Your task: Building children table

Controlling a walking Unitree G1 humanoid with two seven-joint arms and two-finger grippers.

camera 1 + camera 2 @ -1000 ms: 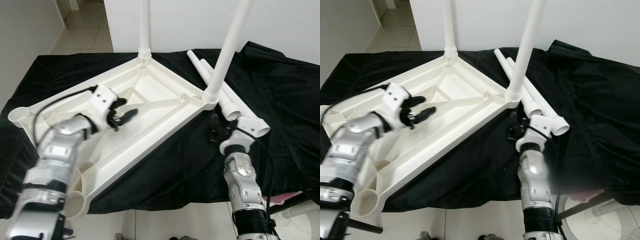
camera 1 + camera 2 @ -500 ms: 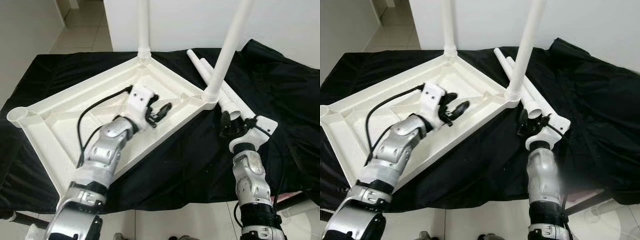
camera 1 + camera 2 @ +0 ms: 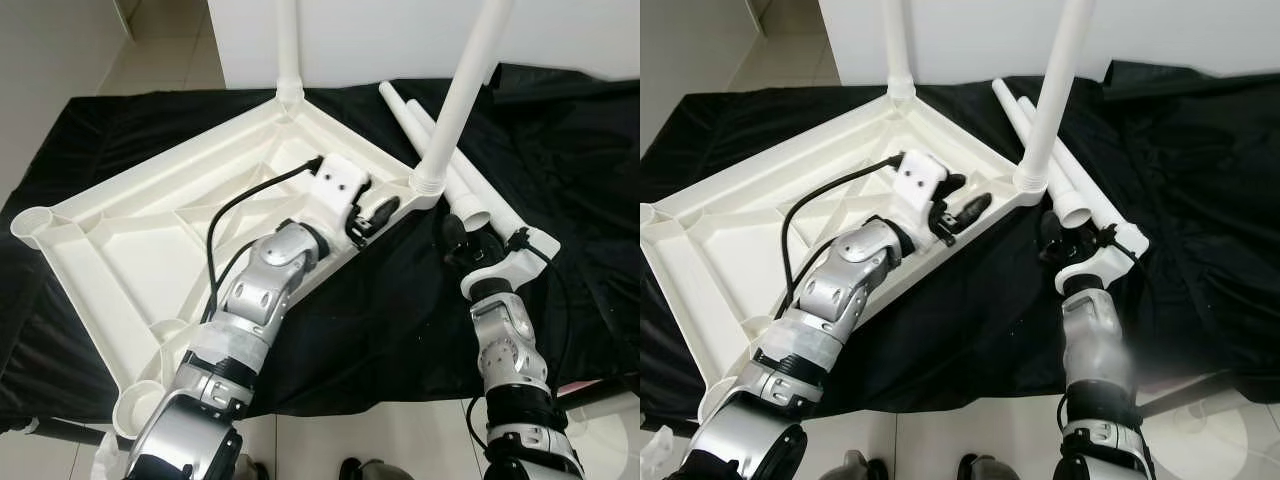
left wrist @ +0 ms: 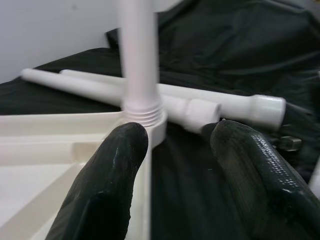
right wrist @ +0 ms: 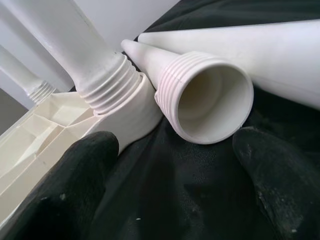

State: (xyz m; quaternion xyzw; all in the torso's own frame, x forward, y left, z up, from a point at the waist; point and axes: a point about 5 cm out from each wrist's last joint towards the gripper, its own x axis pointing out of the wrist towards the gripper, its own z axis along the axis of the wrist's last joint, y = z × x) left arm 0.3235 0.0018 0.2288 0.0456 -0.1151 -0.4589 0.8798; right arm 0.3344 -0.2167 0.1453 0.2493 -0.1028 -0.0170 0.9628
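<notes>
1. i see the white table top (image 3: pixel 150 235) lying upside down on the counter (image 3: pixel 560 150), which is draped in a black cloth (image 3: pixel 1200 200).
2. two white legs stand upright in its corner sockets: the far leg (image 3: pixel 288 50) at the back corner and the near leg (image 3: pixel 462 90) at the corner on my right.
3. two loose legs (image 3: pixel 440 150) lie side by side on the cloth just behind the near leg, their threaded open ends pointing toward me.
4. my left claw (image 3: pixel 372 212) reaches across the underside of the table top and sits at its rim, close to the base of the near leg; its fingers (image 4: pixel 112 185) are spread apart and pinch nothing.
5. my right claw (image 3: pixel 452 238) hovers low over the cloth just before the open end of one loose leg; its fingers (image 5: pixel 75 185) are spread wide, and the threaded mouth (image 5: pixel 210 100) sits between them, apart from both.
6. the two empty corner sockets (image 3: pixel 35 222) are on my left side.
</notes>
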